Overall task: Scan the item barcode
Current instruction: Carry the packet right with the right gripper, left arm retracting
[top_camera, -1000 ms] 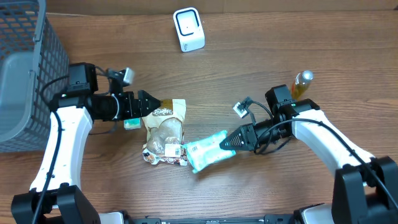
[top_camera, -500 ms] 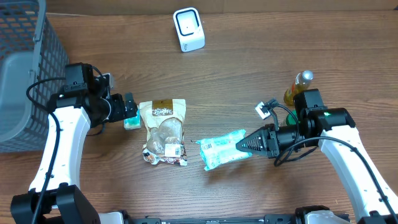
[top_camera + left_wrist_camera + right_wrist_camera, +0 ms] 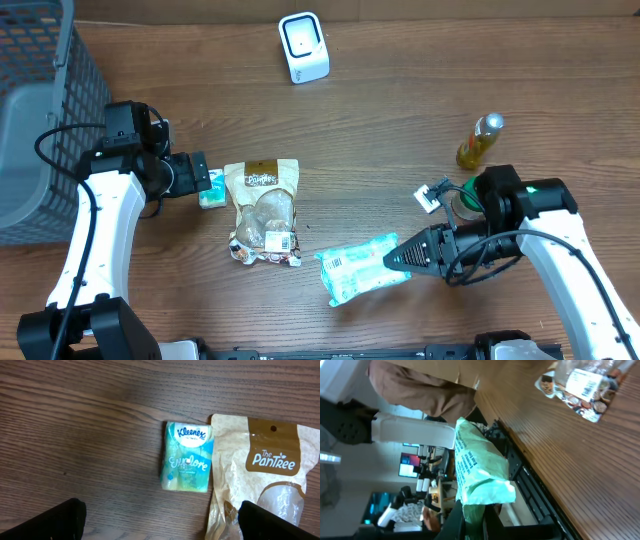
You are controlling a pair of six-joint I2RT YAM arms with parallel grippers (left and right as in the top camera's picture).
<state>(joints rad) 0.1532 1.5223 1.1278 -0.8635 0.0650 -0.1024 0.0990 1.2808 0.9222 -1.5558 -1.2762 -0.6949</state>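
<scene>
overhead | green packet (image 3: 355,272) long axis left-right | right tool (image 3: 393,258) pinches right end

Kleenex tissue pack (image 3: 186,456) – flat on wooden table (image 3: 75,420), just ahead of the left fingers (image 3: 50,521), in line with the gap between them
PanTree snack bag (image 3: 265,475) – flat, edge against the pack, ahead of one finger; lies between left fingers and right fingers (image 3: 408,253)
Grey mesh basket (image 3: 40,110) – behind left fingers
Amber bottle (image 3: 480,140) – upright, behind right fingers, well apart
</scene>
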